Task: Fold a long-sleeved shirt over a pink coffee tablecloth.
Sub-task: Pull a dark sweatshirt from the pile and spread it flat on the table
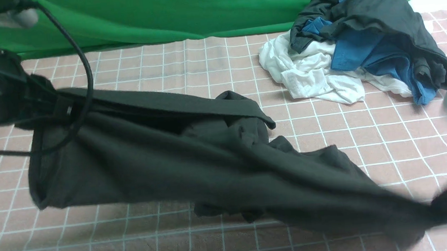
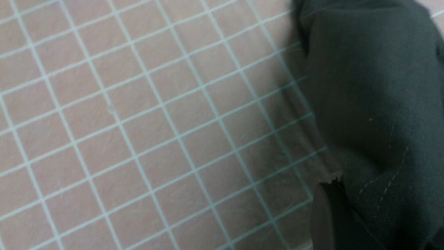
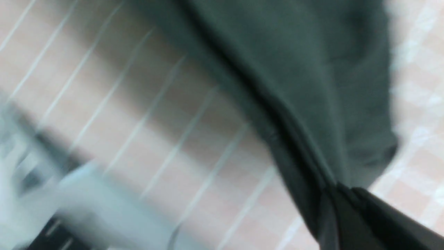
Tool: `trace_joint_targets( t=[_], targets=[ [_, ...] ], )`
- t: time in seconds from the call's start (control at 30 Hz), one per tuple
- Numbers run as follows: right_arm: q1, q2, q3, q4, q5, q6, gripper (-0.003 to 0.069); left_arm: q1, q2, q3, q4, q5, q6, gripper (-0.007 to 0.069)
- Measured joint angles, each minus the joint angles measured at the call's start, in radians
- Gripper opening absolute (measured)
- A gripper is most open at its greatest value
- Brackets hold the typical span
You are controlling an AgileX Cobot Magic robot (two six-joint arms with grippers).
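With jaws nearly closed, the left gripper (image 1: pixel 55 106) and right gripper (image 1: pixel 446 206) are pinching the long-sleeved shirt (image 1: pixel 161 160), hanging it twisted from far left to near right over the pink coffee tablecloth (image 1: pixel 201 62), and any harder pull is risking a thin edge slipping free.

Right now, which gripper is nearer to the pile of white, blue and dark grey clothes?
The right. The right gripper holds the black shirt at the near right, in front of the pile; the left gripper holds it far across on the left.
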Motion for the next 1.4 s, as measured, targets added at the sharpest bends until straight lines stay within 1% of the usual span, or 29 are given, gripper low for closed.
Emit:
trace_joint_targets(
  t=[0.03, 0.13, 0.17, 0.23, 0.27, 0.33, 0.37, 0.4, 0.43, 0.47, 0.5, 0.53, 0.57, 0.6, 0.63, 0.67, 0.73, 0.8, 0.83, 0.87, 0.93, 1.0, 1.07, 1.17, 1.23, 1.4],
  targets=[
    [0.048, 0.0, 0.05, 0.052, -0.002, -0.008, 0.0077, 0.0, 0.0, 0.017, 0.02, 0.002, -0.009, 0.003],
    [0.144, 0.01, 0.132, 0.141, -0.047, -0.027, 0.0171, 0.0, 0.001, 0.053, 0.054, -0.002, -0.029, 0.003],
    [0.203, 0.021, 0.169, 0.185, -0.098, -0.034, 0.023, 0.001, 0.001, 0.078, 0.08, -0.003, -0.039, 0.003],
    [0.262, 0.037, 0.193, 0.206, -0.143, -0.047, 0.0313, 0.001, 0.001, 0.106, 0.115, -0.003, -0.052, 0.003],
    [0.308, 0.051, 0.201, 0.203, -0.162, -0.053, 0.0373, 0.001, 0.001, 0.119, 0.14, -0.009, -0.067, 0.003],
    [0.358, 0.071, 0.204, 0.153, -0.186, -0.044, 0.0458, 0.001, 0.001, 0.134, 0.186, -0.022, -0.101, 0.003],
    [0.37, 0.078, 0.205, 0.104, -0.197, -0.02, 0.0486, 0.001, 0.001, 0.136, 0.204, -0.027, -0.12, 0.003],
    [0.373, 0.079, 0.205, 0.079, -0.203, -0.005, 0.0491, 0.001, 0.001, 0.136, 0.207, -0.027, -0.12, 0.003],
    [0.378, 0.083, 0.206, -0.07, -0.226, 0.106, 0.0517, 0.001, 0.001, 0.137, 0.236, -0.041, -0.144, 0.003],
    [0.375, 0.085, 0.206, -0.168, -0.236, 0.192, 0.0523, 0.001, 0.001, 0.137, 0.245, -0.046, -0.148, 0.003],
    [0.373, 0.085, 0.206, -0.187, -0.238, 0.21, 0.0524, 0.001, 0.001, 0.137, 0.247, -0.047, -0.151, 0.003],
    [0.354, 0.087, 0.206, -0.312, -0.244, 0.33, 0.0528, 0.001, 0.001, 0.137, 0.253, -0.051, -0.157, 0.003],
    [0.326, 0.09, 0.206, -0.374, -0.246, 0.395, 0.0529, 0.001, 0.001, 0.138, 0.256, -0.055, -0.161, 0.003],
    [0.278, 0.092, 0.206, -0.416, -0.25, 0.448, 0.053, 0.001, 0.001, 0.139, 0.256, -0.058, -0.163, 0.003],
    [0.259, 0.095, 0.206, -0.423, -0.251, 0.453, 0.053, 0.001, 0.001, 0.14, 0.255, -0.058, -0.163, 0.003],
    [0.194, 0.103, 0.206, -0.423, -0.258, 0.474, 0.0531, 0.001, 0.001, 0.141, 0.255, -0.063, -0.164, 0.003],
    [0.084, 0.124, 0.207, -0.384, -0.275, 0.465, 0.0531, 0.001, 0.001, 0.141, 0.25, -0.075, -0.164, 0.003],
    [-0.03, 0.156, 0.215, -0.295, -0.308, 0.399, 0.0531, 0.001, 0.001, 0.141, 0.25, -0.084, -0.166, 0.003],
    [-0.102, 0.182, 0.226, -0.217, -0.342, 0.333, 0.0531, 0.001, 0.001, 0.141, 0.249, -0.085, -0.166, 0.003],
    [-0.137, 0.197, 0.233, -0.173, -0.361, 0.283, 0.0531, 0.001, 0.001, 0.141, 0.249, -0.086, -0.166, 0.003],
    [-0.238, 0.26, 0.259, -0.051, -0.44, 0.176, 0.0533, 0.001, 0.001, 0.141, 0.244, -0.092, -0.166, 0.003],
    [-0.323, 0.346, 0.269, 0.011, -0.493, 0.12, 0.0547, 0.001, 0.001, 0.141, 0.234, -0.105, -0.166, 0.003],
    [-0.367, 0.417, 0.265, 0.026, -0.524, 0.097, 0.057, 0.001, 0.001, 0.141, 0.226, -0.118, -0.166, 0.003],
    [-0.379, 0.487, 0.264, 0.033, -0.528, 0.083, 0.0591, 0.001, 0.001, 0.141, 0.224, -0.122, -0.166, 0.003],
    [-0.356, 0.529, 0.265, 0.039, -0.527, 0.078, 0.0601, 0.001, 0.001, 0.141, 0.224, -0.122, -0.166, 0.003],
    [-0.281, 0.512, 0.265, 0.047, -0.538, 0.085, 0.0603, 0.001, 0.001, 0.141, 0.223, -0.126, -0.165, 0.003]
  ],
)
